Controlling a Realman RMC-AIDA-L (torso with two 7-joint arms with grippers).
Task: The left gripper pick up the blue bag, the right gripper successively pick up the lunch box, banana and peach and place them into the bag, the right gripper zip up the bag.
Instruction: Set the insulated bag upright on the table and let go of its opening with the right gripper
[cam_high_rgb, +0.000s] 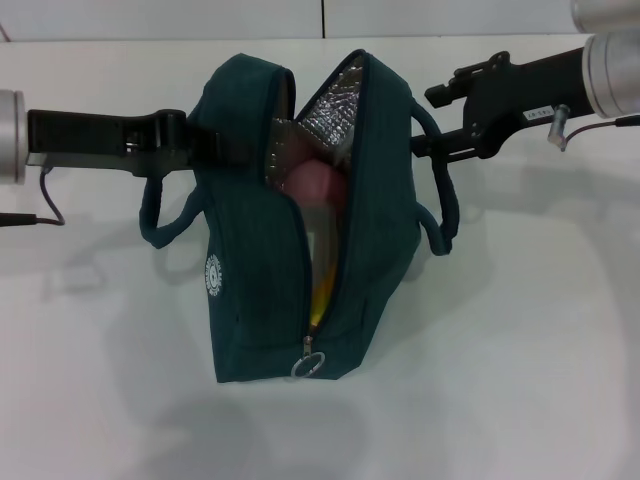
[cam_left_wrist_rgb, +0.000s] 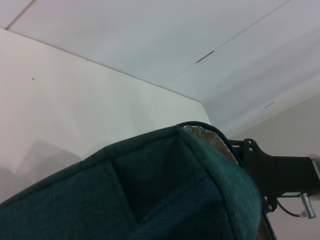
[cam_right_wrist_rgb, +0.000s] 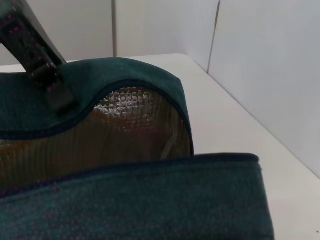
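Note:
The blue bag (cam_high_rgb: 260, 270) stands in the middle of the white table (cam_high_rgb: 520, 330), its top open and silver lining (cam_high_rgb: 335, 105) showing. A pink peach (cam_high_rgb: 315, 183) and the yellow banana (cam_high_rgb: 320, 300) show through the opening. The lunch box is hidden. The zipper pull ring (cam_high_rgb: 308, 365) hangs at the near end. My left gripper (cam_high_rgb: 225, 145) is shut on the bag's left wall. My right gripper (cam_high_rgb: 425, 122) is open at the bag's right wall, by the handle (cam_high_rgb: 445, 210). The left wrist view shows the bag (cam_left_wrist_rgb: 150, 200) and the right gripper (cam_left_wrist_rgb: 260, 167) beyond it.
The right wrist view looks over the bag's near wall (cam_right_wrist_rgb: 150, 200) into the lining (cam_right_wrist_rgb: 125, 125); a dark finger (cam_right_wrist_rgb: 37, 55) grips the far rim. A white wall (cam_high_rgb: 300, 15) stands behind the table.

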